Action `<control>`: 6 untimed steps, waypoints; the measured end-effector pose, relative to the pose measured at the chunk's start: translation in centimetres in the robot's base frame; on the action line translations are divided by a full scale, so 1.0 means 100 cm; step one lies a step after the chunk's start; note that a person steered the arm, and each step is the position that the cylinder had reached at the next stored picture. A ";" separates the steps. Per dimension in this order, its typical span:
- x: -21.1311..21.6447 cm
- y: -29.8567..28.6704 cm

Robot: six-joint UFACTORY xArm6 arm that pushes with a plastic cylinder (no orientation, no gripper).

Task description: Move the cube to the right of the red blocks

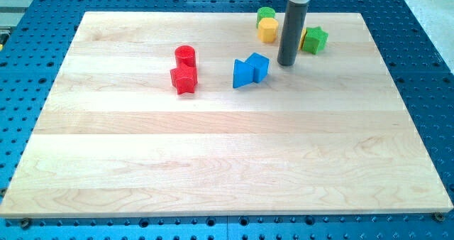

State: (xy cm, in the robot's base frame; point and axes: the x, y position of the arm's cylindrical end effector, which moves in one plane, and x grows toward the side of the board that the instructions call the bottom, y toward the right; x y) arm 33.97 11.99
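A blue cube (pixel 259 65) sits near the board's upper middle, touching a blue wedge-like block (pixel 243 73) on its left. Two red blocks stand to their left: a red cylinder (pixel 185 55) and, just below it, a red star-like block (pixel 184 79). My tip (pixel 286 63) rests on the board just to the right of the blue cube, a small gap apart from it. The rod rises straight up to the view's top.
A green cylinder (pixel 266 14) and a yellow block (pixel 267 30) sit near the top edge, left of the rod. A green star-like block (pixel 314 39) lies right of the rod. The wooden board (pixel 227 162) lies on a blue perforated table.
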 end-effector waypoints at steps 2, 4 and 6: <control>0.023 -0.010; 0.009 -0.043; 0.007 -0.063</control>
